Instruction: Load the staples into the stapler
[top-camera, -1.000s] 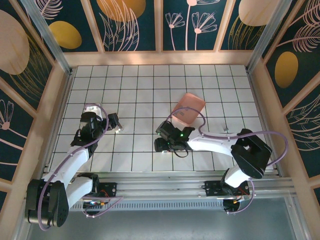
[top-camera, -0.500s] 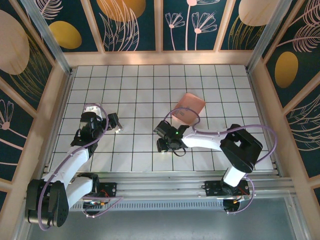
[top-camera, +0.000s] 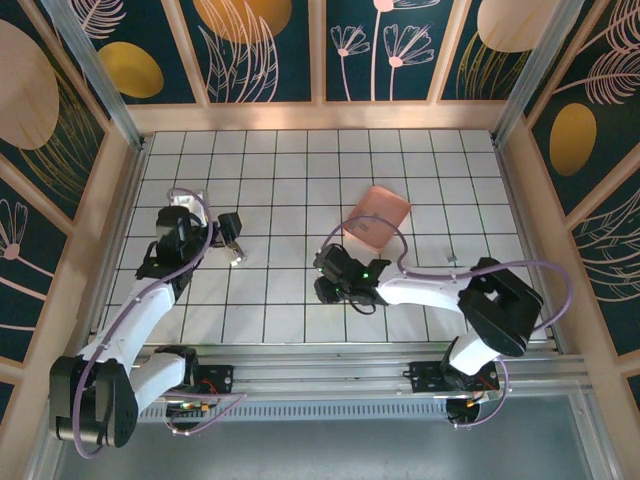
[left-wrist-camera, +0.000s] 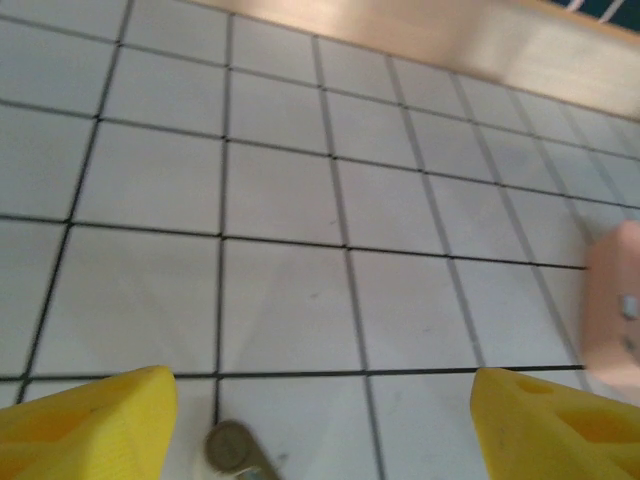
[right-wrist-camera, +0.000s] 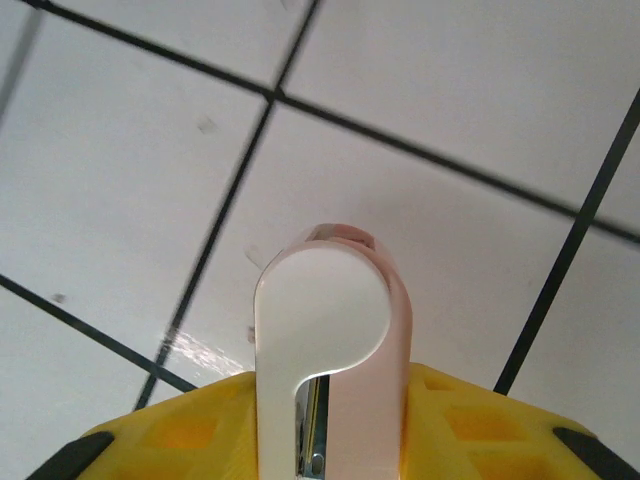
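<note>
Okay, we note a white tiled table (top-camera: 280, 180) fenced by patterned wall panels (top-camera: 250, 50), with a salmon-pink tray (top-camera: 378, 218) lying on the tiles. The right gripper (top-camera: 322, 279) sits just left of the tray, on its near side. It is grasping the stapler (right-wrist-camera: 325, 330): the yellow fingers (right-wrist-camera: 460, 420) meet both its sides, and its rounded white-and-pink end pokes out past them toward the tiles. The staples (top-camera: 238, 259) lie on the table well left of the tray, just beside the left gripper (left-wrist-camera: 322, 385), whose jaws stand wide apart over bare tile.

From above, the right gripper's body covers the stapler, while the right wrist view gives us its end plainly. The left wrist view adds a small grey metal piece (left-wrist-camera: 232, 447) near the left fingertip and a blurred pink shape (left-wrist-camera: 615, 300) at the frame's right edge. We cannot tell what the first is; the second is most likely the tray.
</note>
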